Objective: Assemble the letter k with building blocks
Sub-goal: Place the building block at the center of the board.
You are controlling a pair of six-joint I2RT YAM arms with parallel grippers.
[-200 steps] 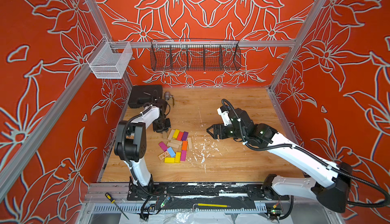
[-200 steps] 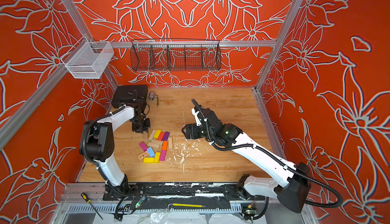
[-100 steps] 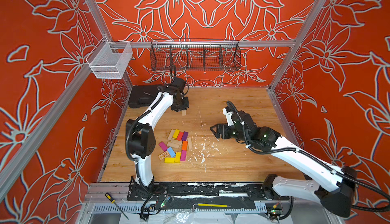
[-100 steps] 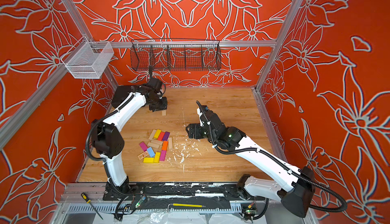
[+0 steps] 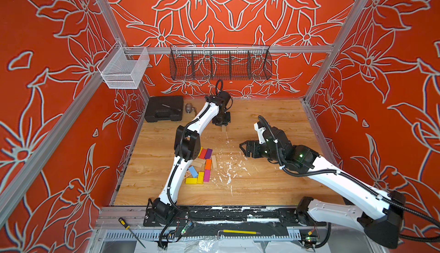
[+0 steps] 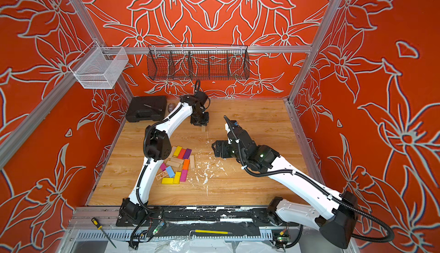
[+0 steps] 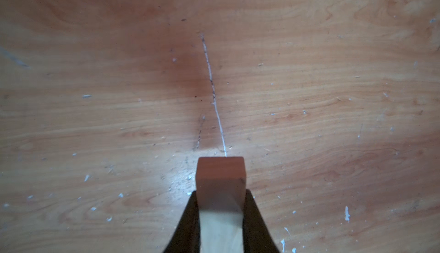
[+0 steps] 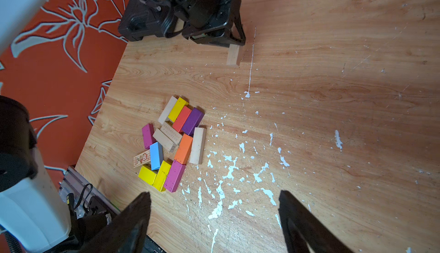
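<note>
1. The left fingers [image 7: 188, 220] were closed on a plain wooden block [image 7: 220, 175], one finger against each side. The grip sat on the upper part and left the lower end free, probably so that this end could meet the surface first.
2. The block's long axis ran in line with the fingers and steeply downward. Its free end face pointed at the counter [image 7: 95, 73], just beside a thin white scratch [image 7: 214, 97]. Whether the end touched the counter could not be told.
3. The block was over the bare far-middle part of the counter, well apart from the other building blocks [image 8: 173, 144]. This was probably the site chosen for the letter, clear of the supply.
4. The right fingers [image 8: 133, 218] stood wide apart and empty above the white flecks [image 8: 226, 168], aimed toward the cluster. This suggested readiness to take the next piece.
5. The clustered blocks lay flat and touching, with their long axes mixed. No letter shape was formed yet.
</note>
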